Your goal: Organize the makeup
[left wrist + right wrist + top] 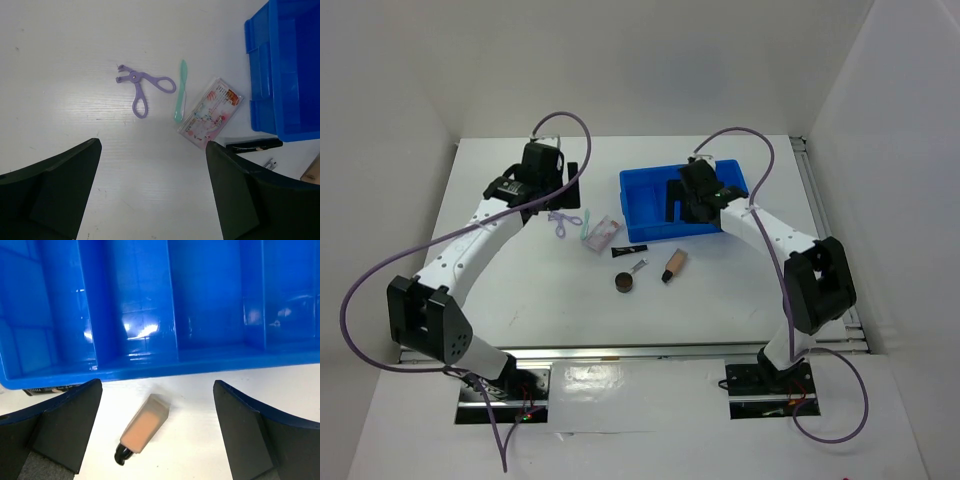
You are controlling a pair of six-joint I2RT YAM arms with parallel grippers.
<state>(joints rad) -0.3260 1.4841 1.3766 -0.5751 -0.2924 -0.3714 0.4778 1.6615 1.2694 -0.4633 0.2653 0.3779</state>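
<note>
Near the left claw (pixel 152 145), a purple eyelash curler lies outside the right wrist's view.

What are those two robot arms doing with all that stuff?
They're tidying up, but nothing is picked up yet. Both claws are open and empty. The left claw hangs near the case and a purple tool. The right claw hangs over the edge of the bin, with the bottle lying just outside it. The bin parts in view hold nothing.

white arm links (pixel 480 235), black joint housings (pixel 425 315), a purple cable (pixel 561 114) looping off each; left tool (pixel 151 150) and right tool (pixel 157 387): dark wedge fingers (pixel 60 430).
</note>
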